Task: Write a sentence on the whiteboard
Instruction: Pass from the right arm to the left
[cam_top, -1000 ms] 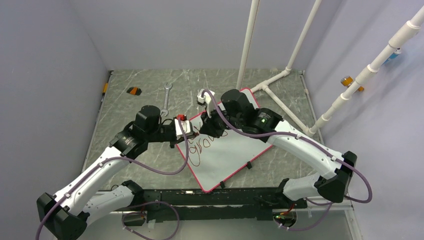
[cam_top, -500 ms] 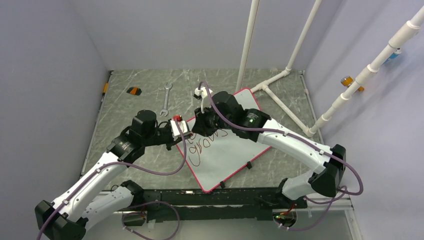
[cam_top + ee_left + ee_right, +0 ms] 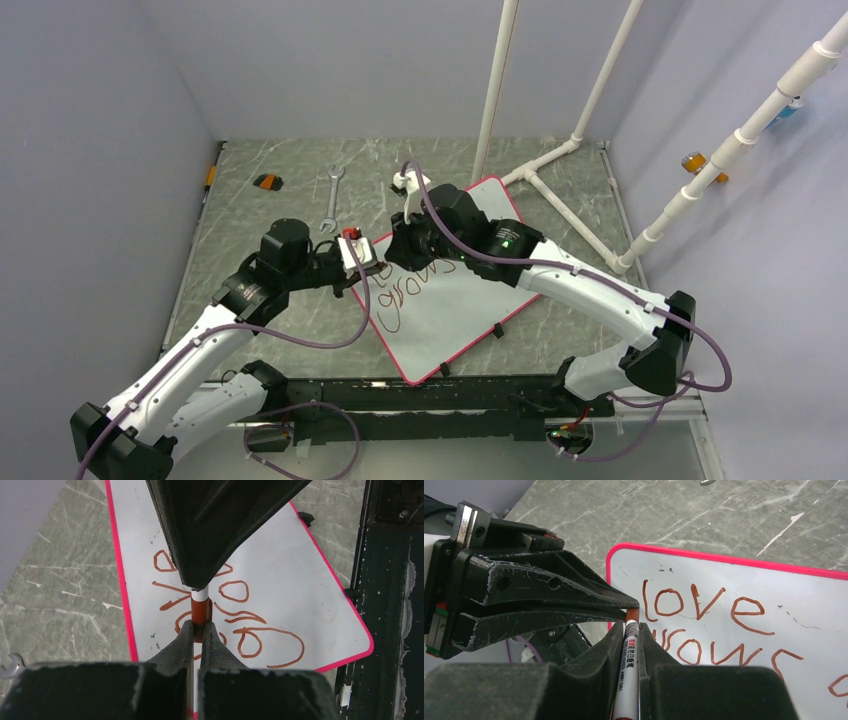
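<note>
The whiteboard looks smooth, the marbled tabletop matt.

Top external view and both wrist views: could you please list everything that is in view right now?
whiteboard: one, white with red-pink frame, lying askew at mid-table
clips: two, black, on the board's near right edge
sentence: one, dark red, "love" and "grows" legible, at the board's left end
marker: one, white barrel with red end, over the board's left corner
wrench: one, silver, on the table beyond the left arm
small block: one, orange and black, far left of the table
pipes: several, white, far right
table: one, grey-green marbled
left hand: one, black, shut on the marker's red end
right hand: one, black, shut on the marker's barrel
</note>
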Tool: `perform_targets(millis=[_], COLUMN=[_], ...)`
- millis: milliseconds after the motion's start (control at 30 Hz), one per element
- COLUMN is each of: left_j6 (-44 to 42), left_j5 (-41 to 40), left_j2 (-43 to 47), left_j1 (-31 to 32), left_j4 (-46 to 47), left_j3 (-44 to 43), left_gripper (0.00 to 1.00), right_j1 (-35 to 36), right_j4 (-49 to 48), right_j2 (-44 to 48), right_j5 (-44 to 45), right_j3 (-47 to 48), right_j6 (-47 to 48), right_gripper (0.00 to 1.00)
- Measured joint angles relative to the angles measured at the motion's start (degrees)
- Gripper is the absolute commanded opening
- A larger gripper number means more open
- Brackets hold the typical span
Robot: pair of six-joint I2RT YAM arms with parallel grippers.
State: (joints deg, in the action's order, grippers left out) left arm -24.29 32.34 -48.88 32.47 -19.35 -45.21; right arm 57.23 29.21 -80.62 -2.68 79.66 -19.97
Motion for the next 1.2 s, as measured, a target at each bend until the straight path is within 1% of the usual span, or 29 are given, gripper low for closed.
perform_targets(millis=[133,233,300,533,700,867,967,1100,1200], left_j6=[0.0,0.2,0.2,0.2,0.3,1.1,1.7,2.8,3.1], left_j5=[1.6,5.4,7.1,12.1,12.9,12.6,12.4,12.3,12.0], left_j2=[0.0,0.0,0.2,0.4,-0.2,-0.6,-0.6,-0.7,-1.2], left_j1=[0.0,0.3,0.6,0.8,0.8,0.7,0.6,0.4,0.3], left_j4=[1.6,5.1,6.3,9.2,9.2,9.3,10.0,10.7,11.2], left_j3=[0.0,-0.9,-2.0,-3.0,-3.6,-3.6,-3.6,-3.6,-3.6], left_gripper=[0.25,0.33,0.36,0.36,0.4,0.48,0.51,0.51,0.48], right_j1=[0.3,0.5,0.5,0.4,0.4,0.4,0.3,0.3,0.3], right_j4=[1.3,2.4,3.0,4.8,5.2,6.1,6.4,6.3,6.3], right_j2=[1.0,1.2,1.3,1.9,2.4,4.5,6.0,6.6,6.6], right_j5=[1.3,2.7,3.3,5.0,5.5,5.8,5.8,5.4,5.1], right_j3=[0.5,0.6,0.6,0.6,0.6,0.7,0.7,0.7,0.8], right_j6=[0.3,0.8,1.0,2.0,2.4,2.7,2.9,2.9,2.8], right_gripper=[0.0,0.0,0.0,0.0,0.0,0.0,0.0,0.0,0.0])
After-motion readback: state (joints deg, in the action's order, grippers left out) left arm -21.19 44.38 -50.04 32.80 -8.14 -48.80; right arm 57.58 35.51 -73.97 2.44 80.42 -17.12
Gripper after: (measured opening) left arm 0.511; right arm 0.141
